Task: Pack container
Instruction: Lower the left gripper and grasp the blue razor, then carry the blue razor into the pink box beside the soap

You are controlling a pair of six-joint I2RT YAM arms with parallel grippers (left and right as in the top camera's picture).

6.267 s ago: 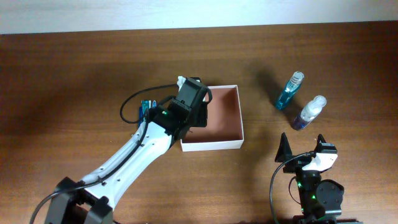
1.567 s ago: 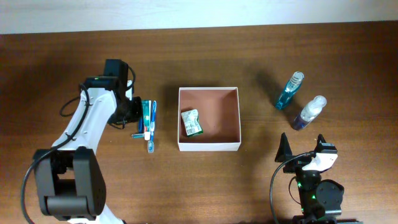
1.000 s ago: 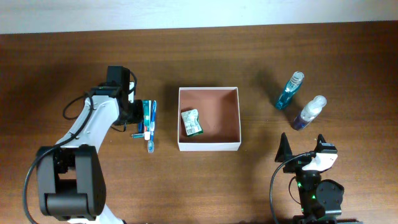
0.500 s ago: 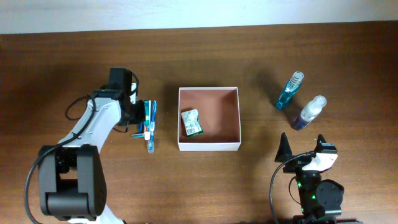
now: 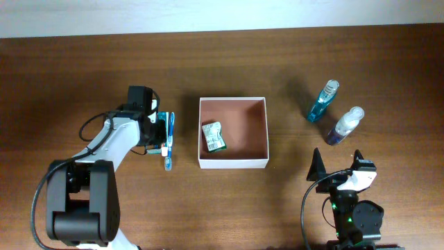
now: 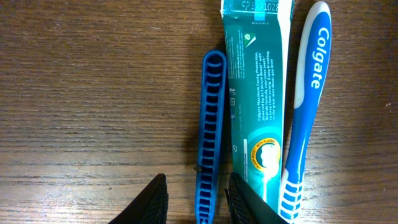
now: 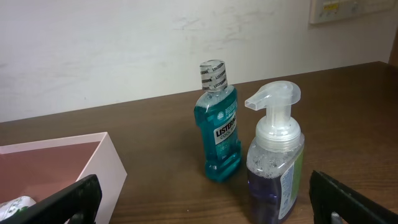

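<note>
Table [image 5: 312, 69]: toothbrush [image 5: 170, 132] near container [image 5: 234, 164] left wall, apart; left jaws straddle razor [image 6: 210, 124].

A blue-green mouthwash bottle [image 7: 219, 127] stands on the right side of the brown table [image 7: 348, 118]. A pump bottle [image 7: 275, 168] with purple soap stands just beside it, at 4 o'clock. The container [image 7: 102, 171] sits at 8 o'clock. The right gripper [image 7: 205, 196] has its dark fingers [image 7: 354, 200] far apart.

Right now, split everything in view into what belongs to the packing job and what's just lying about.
For the job: box, green packet already in it, razor, toothpaste, toothbrush, mouthwash bottle, pump bottle.
Just lying about: only the wall plate behind.
</note>
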